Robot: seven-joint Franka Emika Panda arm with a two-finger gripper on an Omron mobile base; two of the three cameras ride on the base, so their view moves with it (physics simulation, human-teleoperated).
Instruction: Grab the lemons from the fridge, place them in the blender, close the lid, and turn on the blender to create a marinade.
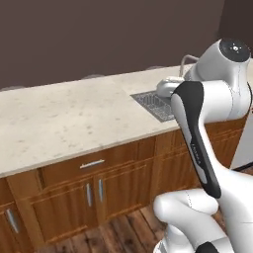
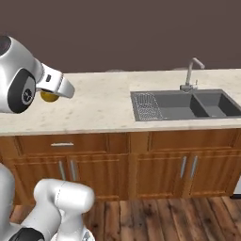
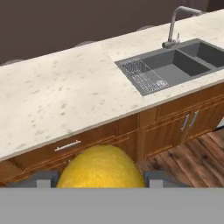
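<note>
A yellow lemon point(image 3: 101, 168) sits between my two finger tips in the hand view, and my gripper point(image 3: 101, 178) is shut on it. The right base view shows the same lemon point(image 2: 49, 96) peeking out under my white hand at the far left, held above the pale stone counter point(image 2: 103, 106). The hand looks down along the counter toward the sink. The fridge, the blender and the lid are out of view.
A dark double sink point(image 2: 186, 104) with a wire rack point(image 3: 144, 74) and a curved faucet point(image 2: 192, 73) is set into the counter point(image 1: 64, 118). Wooden cabinets with metal handles point(image 2: 122, 164) run beneath, above a wood floor point(image 3: 192, 153).
</note>
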